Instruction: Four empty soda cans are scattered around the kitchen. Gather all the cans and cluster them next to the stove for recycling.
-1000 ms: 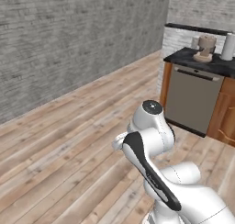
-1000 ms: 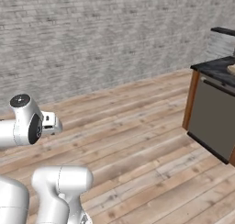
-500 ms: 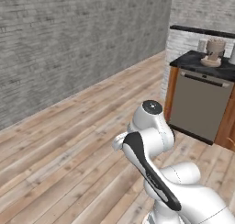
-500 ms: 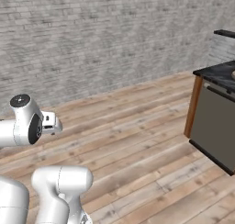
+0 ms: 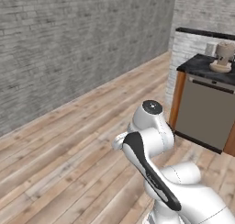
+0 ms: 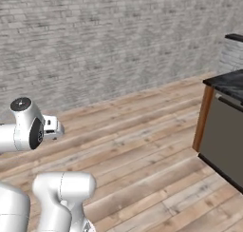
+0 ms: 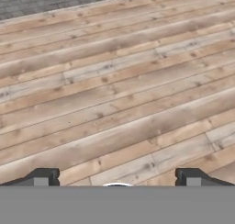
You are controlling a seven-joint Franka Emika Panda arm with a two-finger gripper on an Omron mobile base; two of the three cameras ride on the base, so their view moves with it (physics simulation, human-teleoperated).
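Mobile arm in transit across the kitchen, gripper [image 7: 117,179] spread wide and carrying nothing.

Compared with the views half a second and a second earlier, the whole scene has shifted in both base views: the counter [image 5: 202,64] and the grey appliance front [image 5: 206,113] under it sit further right, which indicates that the base has driven or turned, not that any object has moved. The arm keeps its folded posture. In the hand view the two finger tips [image 7: 43,177] stand far apart over bare plank floor [image 7: 114,90]. No soda can and no stove can be made out here, so their positions cannot be told. The task appears to be at a searching or travelling step, with gathering not yet under way.
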